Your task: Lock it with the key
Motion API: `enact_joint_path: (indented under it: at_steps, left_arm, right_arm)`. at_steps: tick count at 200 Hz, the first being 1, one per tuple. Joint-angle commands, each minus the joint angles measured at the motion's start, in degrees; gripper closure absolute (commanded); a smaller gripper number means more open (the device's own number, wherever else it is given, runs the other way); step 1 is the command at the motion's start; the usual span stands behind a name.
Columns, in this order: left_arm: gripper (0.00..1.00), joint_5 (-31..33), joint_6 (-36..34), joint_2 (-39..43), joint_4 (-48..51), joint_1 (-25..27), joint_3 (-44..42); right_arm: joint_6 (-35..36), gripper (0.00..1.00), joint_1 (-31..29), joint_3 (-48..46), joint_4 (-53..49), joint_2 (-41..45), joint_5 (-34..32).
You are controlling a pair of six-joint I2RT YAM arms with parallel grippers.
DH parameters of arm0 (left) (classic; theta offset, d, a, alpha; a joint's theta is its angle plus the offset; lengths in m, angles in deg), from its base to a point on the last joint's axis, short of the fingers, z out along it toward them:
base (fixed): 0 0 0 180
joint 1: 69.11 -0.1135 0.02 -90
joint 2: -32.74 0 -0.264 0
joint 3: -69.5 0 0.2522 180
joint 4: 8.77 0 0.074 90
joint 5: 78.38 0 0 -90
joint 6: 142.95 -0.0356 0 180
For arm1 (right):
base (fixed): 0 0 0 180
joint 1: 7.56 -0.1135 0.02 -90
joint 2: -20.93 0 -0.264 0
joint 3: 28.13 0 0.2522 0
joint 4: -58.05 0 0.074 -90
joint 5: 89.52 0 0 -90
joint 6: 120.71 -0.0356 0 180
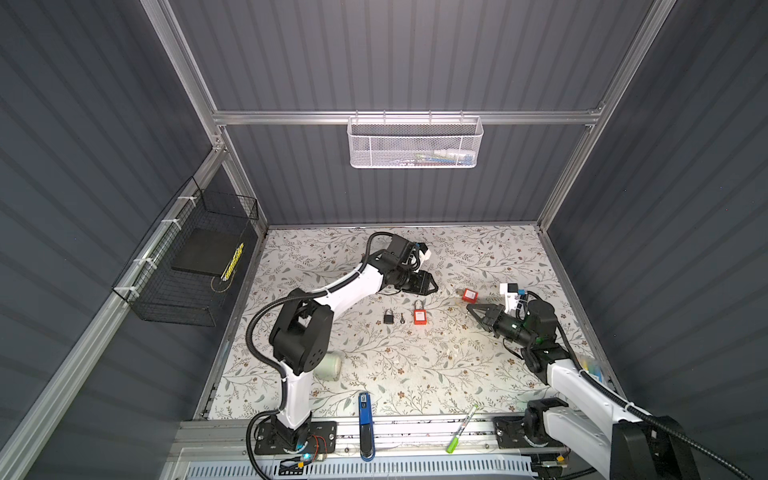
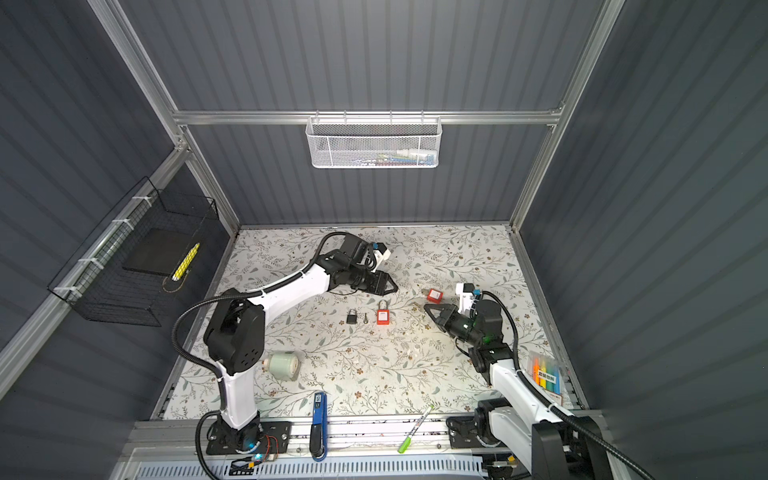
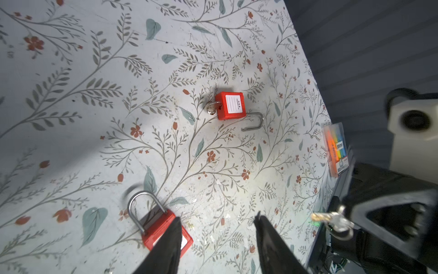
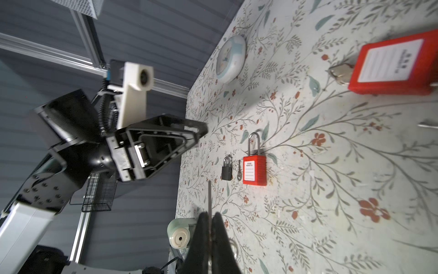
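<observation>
Left end effector [image 3: 217, 216] half open, empty; right end effector [image 4: 210, 215] tight on key [image 4: 209, 194].

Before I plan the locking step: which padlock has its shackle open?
The red padlock beside the right claw: its shackle is swung open. The central red padlock and black padlock are closed.

Red padlock [image 3: 230, 105] lies flat, shackle swung open; the key [image 3: 320, 217] is held aloft nearby.

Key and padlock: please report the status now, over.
Left gripper open, empty. Right gripper shut on key. Open red padlock unlocked, on table. Nothing between.
</observation>
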Motion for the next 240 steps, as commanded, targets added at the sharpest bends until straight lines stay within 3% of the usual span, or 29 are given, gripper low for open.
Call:
enact_joint_path:
  at_steps: [1, 39, 70, 123, 207, 240]
  left_arm:
    - [0.47, 1.04, 2.19, 2.76, -1.56, -2.15, -4.0]
    - [0.47, 1.03, 3.12, 6.29, -3.14, -3.92, -10.54]
    - [0.47, 0.95, 3.56, 7.71, -3.71, -4.48, -13.3]
    - [0.47, 1.34, 3.21, 9.61, -3.26, -4.96, -15.6]
    - [0.47, 1.36, 3.24, 10.95, -3.31, -5.21, -17.85]
    - [0.47, 1.78, 3.12, 11.33, -3.16, -5.2, -18.1]
  right_arm:
    - [-1.97, 1.0, -2.05, -0.93, -0.18, -1.48, -5.51]
    - [-6.62, 1.0, -8.68, -1.73, 5.58, -6.51, -13.92]
    - [-13.2, 1.0, -15.32, -2.49, 15.75, -15.87, -21.94]
    - [-16.65, 1.0, -20.59, 0.45, 21.31, -26.44, -28.02]
    - [-19.72, 1.0, -22.68, 2.29, 35.4, -38.53, -30.43]
    - [-20.87, 1.0, -23.55, 2.81, 34.35, -40.19, -31.5]
